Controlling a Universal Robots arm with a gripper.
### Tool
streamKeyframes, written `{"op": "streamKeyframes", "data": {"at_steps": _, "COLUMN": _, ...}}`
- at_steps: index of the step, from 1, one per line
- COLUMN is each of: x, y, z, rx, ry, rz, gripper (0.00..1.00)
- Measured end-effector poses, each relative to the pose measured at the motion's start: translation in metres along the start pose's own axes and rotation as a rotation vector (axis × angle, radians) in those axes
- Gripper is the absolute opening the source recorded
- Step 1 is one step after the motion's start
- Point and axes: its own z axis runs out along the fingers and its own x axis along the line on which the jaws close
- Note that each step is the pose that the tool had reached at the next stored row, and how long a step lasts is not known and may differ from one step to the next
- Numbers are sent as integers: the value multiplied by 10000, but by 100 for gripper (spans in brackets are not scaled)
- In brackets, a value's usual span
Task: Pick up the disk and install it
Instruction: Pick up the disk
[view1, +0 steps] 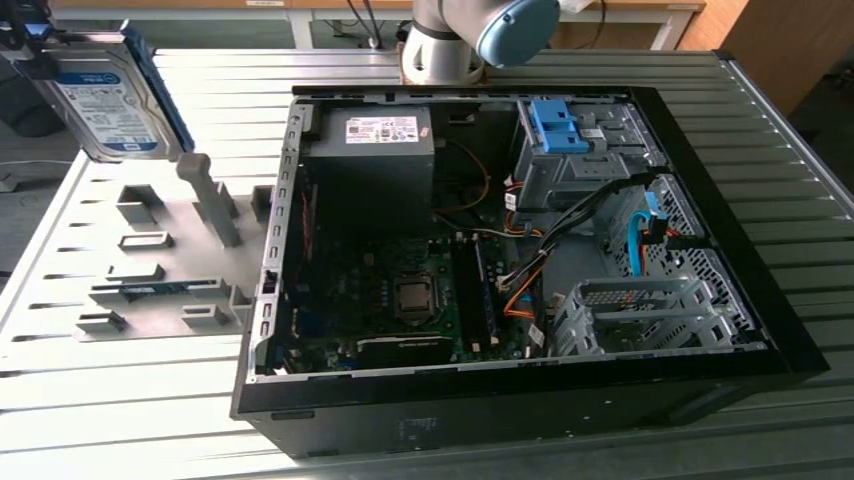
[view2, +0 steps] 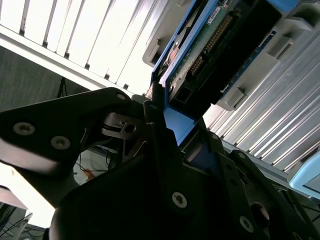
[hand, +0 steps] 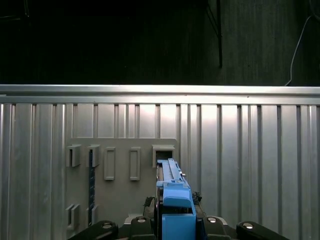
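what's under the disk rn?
The grey slotted holder plate on the ribbed table. The disk, in the gripper, covers what lies straight beneath it.

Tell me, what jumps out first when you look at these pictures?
The big open computer case catches the eye first. It lies on its side on the slatted metal table with its boards and coloured cables exposed. At the exterior view's upper left, the disk in its blue bracket stands on edge above a grey holder plate. In the first wrist view the gripper clamps it.
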Motion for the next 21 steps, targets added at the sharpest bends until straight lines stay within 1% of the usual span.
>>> {"op": "streamKeyframes", "data": {"at_steps": 21, "x": -4, "y": 3, "z": -169, "rx": -1, "ry": 1, "rz": 0, "gripper": 36}}
